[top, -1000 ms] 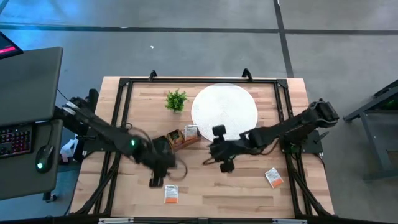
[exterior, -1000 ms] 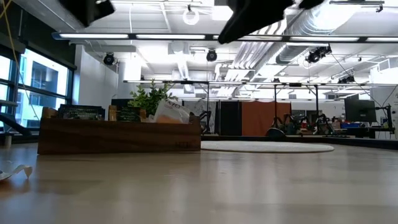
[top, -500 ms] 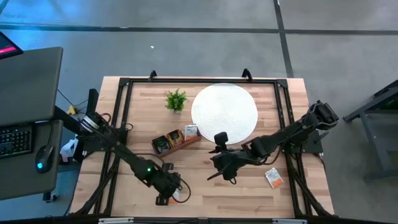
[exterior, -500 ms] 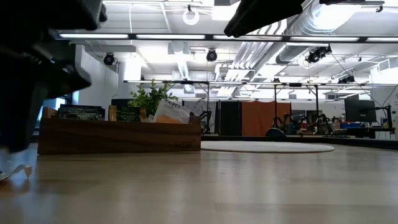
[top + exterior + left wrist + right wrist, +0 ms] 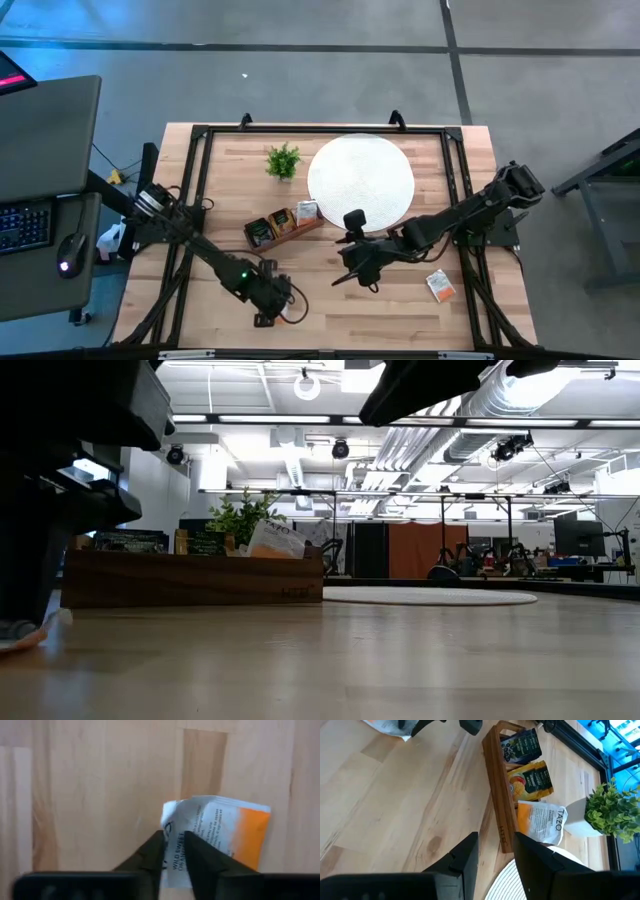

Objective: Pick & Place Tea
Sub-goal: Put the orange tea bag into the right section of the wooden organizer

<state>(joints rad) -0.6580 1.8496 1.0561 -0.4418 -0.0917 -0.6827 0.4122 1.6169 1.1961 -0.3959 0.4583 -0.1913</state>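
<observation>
An orange-and-white tea sachet [image 5: 220, 830] lies flat on the wood near the table's near edge [image 5: 290, 313]. My left gripper [image 5: 174, 845] is down on it, closing on its white end; the low view shows that gripper at the far left [image 5: 40, 560] with the sachet [image 5: 20, 633] under it. My right gripper [image 5: 338, 280] hovers open above mid-table, near the white disc [image 5: 360, 180], touching nothing. A second orange-and-white sachet [image 5: 440, 286] lies flat toward the table's right. The wooden tray [image 5: 500, 795] holds black and yellow sachets [image 5: 522, 745] and an upright white-and-orange one [image 5: 542, 822]. My left gripper is closing its two fingers on the sachet's white end [image 5: 175, 827], coming from above and pointing down. That end's corner [image 5: 169, 812] is crumpled up beside the fingers. The orange end [image 5: 252, 837] still lies on the table.
The small green plant [image 5: 283, 160] stands beyond the tray [image 5: 283, 226], left of the disc. A black frame [image 5: 200, 135] runs along the table's edges. Bare wood lies between the two grippers and along the near edge.
My left gripper has swung from beside the tray toward the table's near edge and come down onto the sachet there. In the low view the sachet's end now stands raised against the fingers. My right gripper has shifted slightly toward the near edge.
</observation>
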